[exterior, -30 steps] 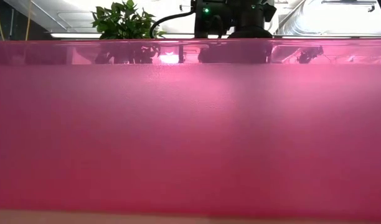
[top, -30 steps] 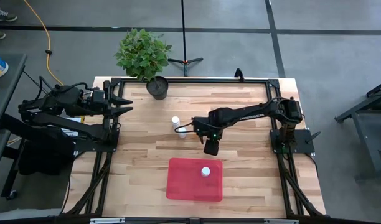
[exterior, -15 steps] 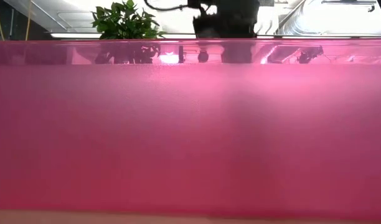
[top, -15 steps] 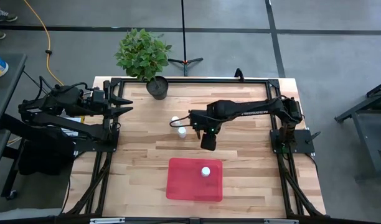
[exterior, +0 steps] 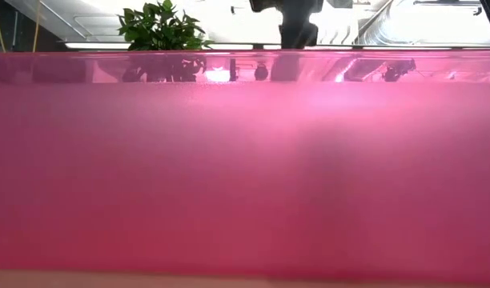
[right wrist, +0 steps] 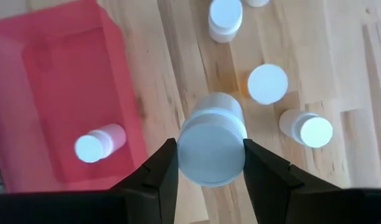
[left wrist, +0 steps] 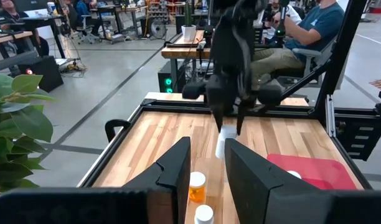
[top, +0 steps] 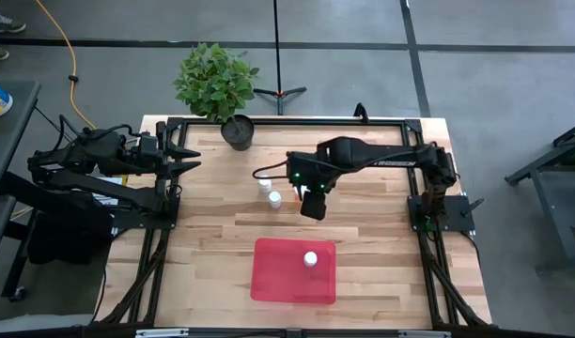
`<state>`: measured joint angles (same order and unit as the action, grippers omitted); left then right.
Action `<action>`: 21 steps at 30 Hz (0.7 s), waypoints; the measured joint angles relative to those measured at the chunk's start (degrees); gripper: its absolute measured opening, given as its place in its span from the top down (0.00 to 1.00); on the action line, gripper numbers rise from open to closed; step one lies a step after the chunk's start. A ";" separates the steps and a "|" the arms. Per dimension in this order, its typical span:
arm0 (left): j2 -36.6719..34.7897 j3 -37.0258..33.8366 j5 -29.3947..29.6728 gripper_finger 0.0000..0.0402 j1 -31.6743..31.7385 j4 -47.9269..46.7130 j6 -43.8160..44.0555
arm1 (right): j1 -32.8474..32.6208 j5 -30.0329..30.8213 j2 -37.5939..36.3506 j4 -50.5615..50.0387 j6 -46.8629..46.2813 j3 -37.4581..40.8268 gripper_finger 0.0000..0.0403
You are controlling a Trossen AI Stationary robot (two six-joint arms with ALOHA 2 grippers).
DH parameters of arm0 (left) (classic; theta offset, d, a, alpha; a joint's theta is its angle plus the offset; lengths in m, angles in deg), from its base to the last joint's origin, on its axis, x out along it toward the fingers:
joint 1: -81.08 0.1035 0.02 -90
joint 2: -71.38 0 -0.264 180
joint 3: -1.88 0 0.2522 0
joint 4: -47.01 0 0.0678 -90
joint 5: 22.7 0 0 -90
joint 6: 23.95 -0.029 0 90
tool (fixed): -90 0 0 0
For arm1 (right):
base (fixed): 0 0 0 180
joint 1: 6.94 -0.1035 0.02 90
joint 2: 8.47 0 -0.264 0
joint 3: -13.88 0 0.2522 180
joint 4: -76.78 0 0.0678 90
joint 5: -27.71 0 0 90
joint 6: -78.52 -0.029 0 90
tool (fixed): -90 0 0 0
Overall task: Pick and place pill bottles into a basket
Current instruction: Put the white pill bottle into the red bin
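Note:
My right gripper (right wrist: pixel 210 155) points down over the middle of the table (top: pixel 300 192) and is shut on a white-capped white pill bottle (right wrist: pixel 212 146). It also shows in the left wrist view (left wrist: pixel 228 127). Beside it on the wood stand an amber bottle (right wrist: pixel 268 84) and white bottles (right wrist: pixel 226 17) (right wrist: pixel 305 127). Two of them show in the high view (top: pixel 265 182) (top: pixel 274 198). One white bottle (top: pixel 310 258) stands in the red tray (top: pixel 269 282) near the front edge. My left gripper (left wrist: pixel 206 174) waits open and empty at the table's left edge (top: pixel 189 160). My right gripper pinches the bottle's white cap (right wrist: pixel 212 177) between its two fingers, one on each side. The fingers (right wrist: pixel 165 168) come from above, pointing down. The bottle is upright. Its base is clear of the table.
A potted plant (top: pixel 217 89) stands at the table's far edge, left of centre. The tray's red wall (exterior: pixel 245 160) fills the low view. People sit at desks beyond the table in the left wrist view (left wrist: pixel 302 31). A black frame runs around the table (top: pixel 297 122).
My right arm has drawn its wrist toward the table's far edge and up, as the low view shows it rising out of the picture. The bottles on the table and the one in the tray have stayed where they were.

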<state>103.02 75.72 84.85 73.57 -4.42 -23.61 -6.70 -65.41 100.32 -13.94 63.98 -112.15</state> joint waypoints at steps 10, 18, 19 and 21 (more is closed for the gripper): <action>0.01 0.01 0.01 0.67 0.00 -1.66 0.00 | -4.04 -0.47 0.00 -2.77 -3.22 -7.37 0.65; 0.02 0.00 0.01 0.67 0.00 -1.95 0.00 | -8.24 -1.35 0.00 -3.72 -6.57 -9.95 0.65; 0.02 0.00 0.01 0.67 0.00 -1.95 0.00 | -8.87 -1.37 0.00 -3.68 -7.12 -9.97 0.65; 0.01 0.00 0.00 0.67 -0.01 -1.95 0.00 | -10.08 -1.37 0.00 -3.76 -8.09 -9.97 0.65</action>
<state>103.03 75.72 84.85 73.56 -6.36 -23.61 -16.77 -66.78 100.32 -17.70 55.89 -122.11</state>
